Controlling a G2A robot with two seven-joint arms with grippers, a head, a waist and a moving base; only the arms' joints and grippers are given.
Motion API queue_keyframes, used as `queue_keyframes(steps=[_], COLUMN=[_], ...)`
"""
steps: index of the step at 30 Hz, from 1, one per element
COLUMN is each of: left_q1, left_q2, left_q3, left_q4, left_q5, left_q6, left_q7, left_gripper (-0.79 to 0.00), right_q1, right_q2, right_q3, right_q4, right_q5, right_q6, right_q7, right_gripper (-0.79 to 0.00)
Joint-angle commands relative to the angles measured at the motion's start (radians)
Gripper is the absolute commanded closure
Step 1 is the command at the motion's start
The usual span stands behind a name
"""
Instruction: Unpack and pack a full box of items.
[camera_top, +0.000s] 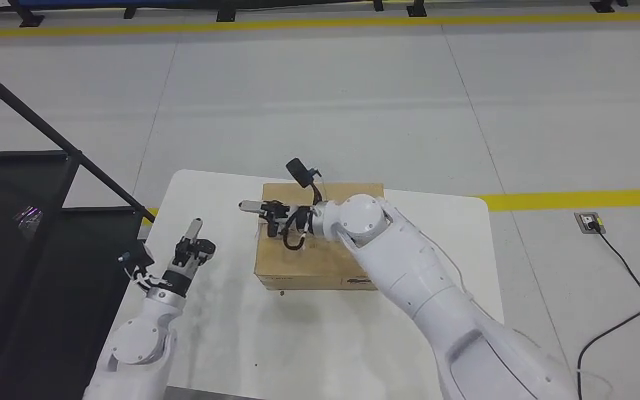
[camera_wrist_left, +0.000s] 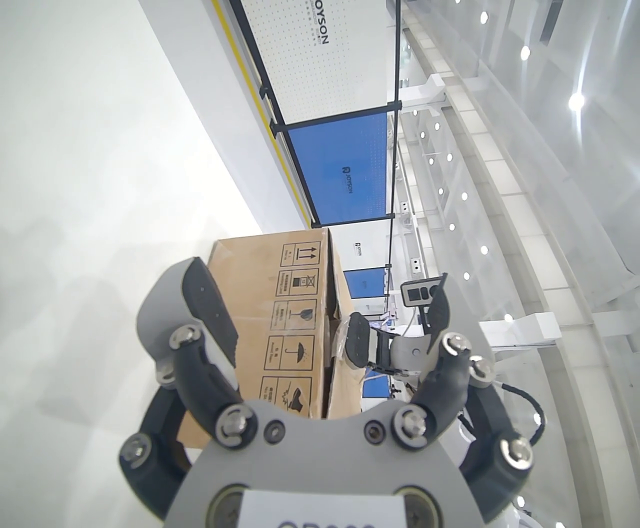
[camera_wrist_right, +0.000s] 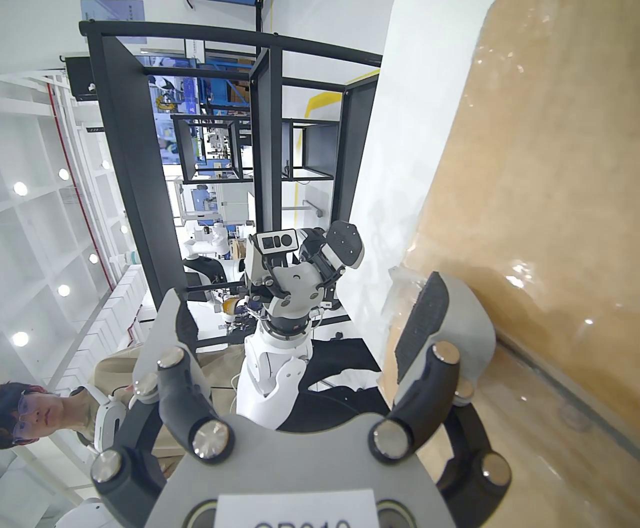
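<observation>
A white round-cornered table (camera_top: 230, 330) is standing on a pale grey floor (camera_top: 300, 90) crossed by a yellow line (camera_top: 560, 200), a black metal frame (camera_top: 50, 280) occupying the left edge, and the brown cardboard box (camera_top: 310, 262) is sitting closed at the centre of the top view. Its contents are being hidden by the shut flaps, and whether the right gripper (camera_top: 262, 209) is actually touching the cardboard cannot be told. That gripper is hanging wide open at the box's upper-left corner, grasping nothing, while the left gripper (camera_top: 195, 235) is hovering left of the box, likewise spread and empty.
</observation>
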Motion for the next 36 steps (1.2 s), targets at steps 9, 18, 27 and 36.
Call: queue_keyframes(steps=[9, 18, 27, 36], left_q1=[-0.019, -0.027, -0.035, -0.045], left_q2=[-0.002, -0.003, -0.004, -0.004], left_q3=[0.029, 0.043, 0.057, 0.073], left_q4=[0.001, 0.002, 0.002, 0.001], left_q5=[0.012, 0.021, 0.029, 0.041], left_q6=[0.006, 0.010, 0.015, 0.022], left_q7=[-0.006, -0.011, -0.016, -0.023], left_gripper=[-0.785, -0.785, -0.785, -0.785], right_q1=[-0.029, -0.088, -0.214, -0.404], right_q2=[0.059, 0.133, 0.228, 0.314], right_q3=[0.051, 0.131, 0.255, 0.399], right_q4=[-0.034, -0.147, -0.376, -0.704], right_q5=[-0.067, -0.133, -0.237, -0.406], right_q6=[-0.013, 0.019, 0.131, 0.272], right_q7=[0.076, 0.084, 0.093, 0.073], right_gripper=[-0.785, -0.785, -0.785, -0.785])
